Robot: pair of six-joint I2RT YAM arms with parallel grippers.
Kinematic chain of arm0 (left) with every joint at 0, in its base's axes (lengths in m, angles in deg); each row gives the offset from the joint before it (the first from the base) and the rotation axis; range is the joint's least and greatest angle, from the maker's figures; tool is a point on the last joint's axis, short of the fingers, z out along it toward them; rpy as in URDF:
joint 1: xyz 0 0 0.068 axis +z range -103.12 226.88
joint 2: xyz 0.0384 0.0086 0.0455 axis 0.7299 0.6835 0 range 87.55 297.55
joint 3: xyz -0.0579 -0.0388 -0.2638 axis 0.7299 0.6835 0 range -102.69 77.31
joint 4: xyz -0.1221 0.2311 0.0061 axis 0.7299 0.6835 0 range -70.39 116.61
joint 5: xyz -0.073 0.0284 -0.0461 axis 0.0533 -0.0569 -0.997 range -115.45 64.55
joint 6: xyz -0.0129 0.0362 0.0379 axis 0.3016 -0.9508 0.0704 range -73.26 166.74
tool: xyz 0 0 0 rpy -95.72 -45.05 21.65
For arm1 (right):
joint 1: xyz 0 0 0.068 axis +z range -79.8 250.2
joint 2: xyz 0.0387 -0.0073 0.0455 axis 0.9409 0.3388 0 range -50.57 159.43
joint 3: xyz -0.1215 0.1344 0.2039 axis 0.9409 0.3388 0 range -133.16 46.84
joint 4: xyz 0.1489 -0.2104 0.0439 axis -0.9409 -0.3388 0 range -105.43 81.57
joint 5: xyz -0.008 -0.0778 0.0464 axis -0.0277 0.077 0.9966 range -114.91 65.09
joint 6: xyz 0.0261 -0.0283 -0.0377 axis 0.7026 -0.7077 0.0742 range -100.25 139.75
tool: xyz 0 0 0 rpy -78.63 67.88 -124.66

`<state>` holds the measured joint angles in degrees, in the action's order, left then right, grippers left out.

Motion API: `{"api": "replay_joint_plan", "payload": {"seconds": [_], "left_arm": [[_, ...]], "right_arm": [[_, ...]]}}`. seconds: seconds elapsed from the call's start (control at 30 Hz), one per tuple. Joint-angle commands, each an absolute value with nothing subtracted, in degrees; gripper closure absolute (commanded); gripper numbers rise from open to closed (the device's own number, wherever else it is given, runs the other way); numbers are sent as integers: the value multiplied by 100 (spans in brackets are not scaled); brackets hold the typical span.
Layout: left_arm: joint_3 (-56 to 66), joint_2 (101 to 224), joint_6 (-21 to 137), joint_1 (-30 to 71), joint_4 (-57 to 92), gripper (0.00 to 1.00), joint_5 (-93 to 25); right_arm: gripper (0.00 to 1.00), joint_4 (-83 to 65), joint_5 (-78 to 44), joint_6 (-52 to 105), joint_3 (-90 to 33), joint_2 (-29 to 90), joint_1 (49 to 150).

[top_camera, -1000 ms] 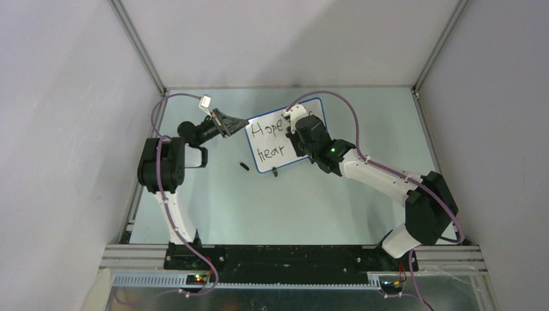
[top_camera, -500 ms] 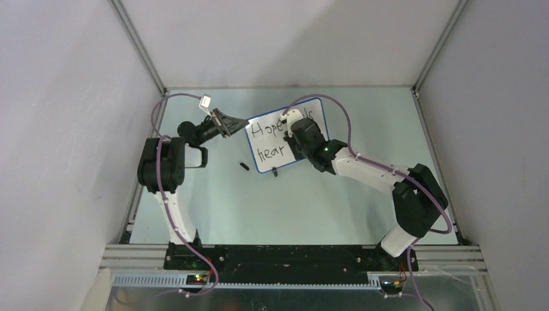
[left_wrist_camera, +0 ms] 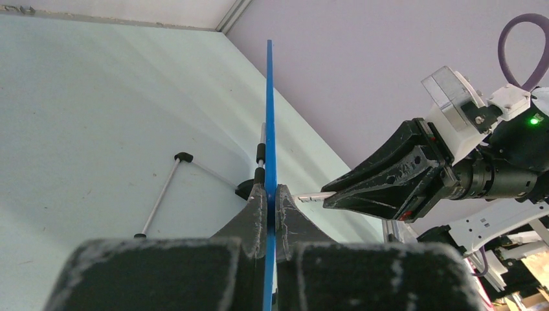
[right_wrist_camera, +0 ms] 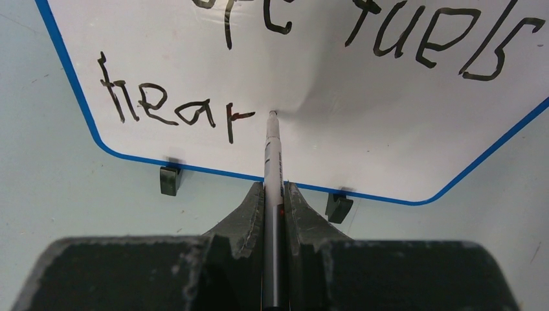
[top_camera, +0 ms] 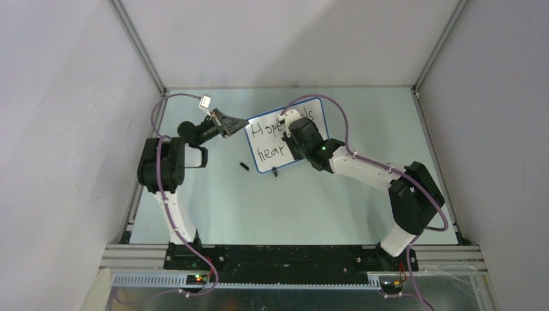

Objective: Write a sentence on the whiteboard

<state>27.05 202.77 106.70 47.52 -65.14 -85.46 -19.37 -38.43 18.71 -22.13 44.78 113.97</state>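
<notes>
The whiteboard (top_camera: 268,141), white with a thin blue frame, stands tilted on the table. My left gripper (top_camera: 241,123) is shut on its left edge; the left wrist view shows the blue edge (left_wrist_camera: 269,116) pinched between the jaws of that gripper (left_wrist_camera: 270,191). The sentence (right_wrist_camera: 168,109) reads "Hope fuels" above and "hear" below. My right gripper (right_wrist_camera: 274,189) is shut on a slim black-and-white marker (right_wrist_camera: 272,152), and the marker's tip touches the board just right of the "r". From above, the right gripper (top_camera: 299,134) covers the board's middle.
A small black cap (top_camera: 244,166) lies on the table left of the board's lower corner. Two black clip feet (right_wrist_camera: 170,180) (right_wrist_camera: 338,207) sit under the board's lower edge. A thin wire rod (left_wrist_camera: 160,194) lies behind the board. Walls enclose the table.
My right arm has moved down, bringing the marker to the board's lower line. The left arm and the board have stayed put.
</notes>
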Motion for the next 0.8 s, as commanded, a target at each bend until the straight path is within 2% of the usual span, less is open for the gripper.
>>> {"api": "replay_joint_plan", "payload": {"seconds": [0.0, 0.53, 0.77], "left_arm": [[2634, 20260, 10650, 4670, -6792, 100, -8733], [2644, 20248, 10650, 4670, -6792, 100, -8734], [2650, 20251, 10650, 4670, -6792, 100, -8735]], "right_arm": [[100, -1813, -4062, 1909, -2518, 4627, 11414], [100, -2000, -4723, 1917, -2541, 4606, 11426], [100, -1910, -4281, 1948, -2469, 4364, 11428]]}}
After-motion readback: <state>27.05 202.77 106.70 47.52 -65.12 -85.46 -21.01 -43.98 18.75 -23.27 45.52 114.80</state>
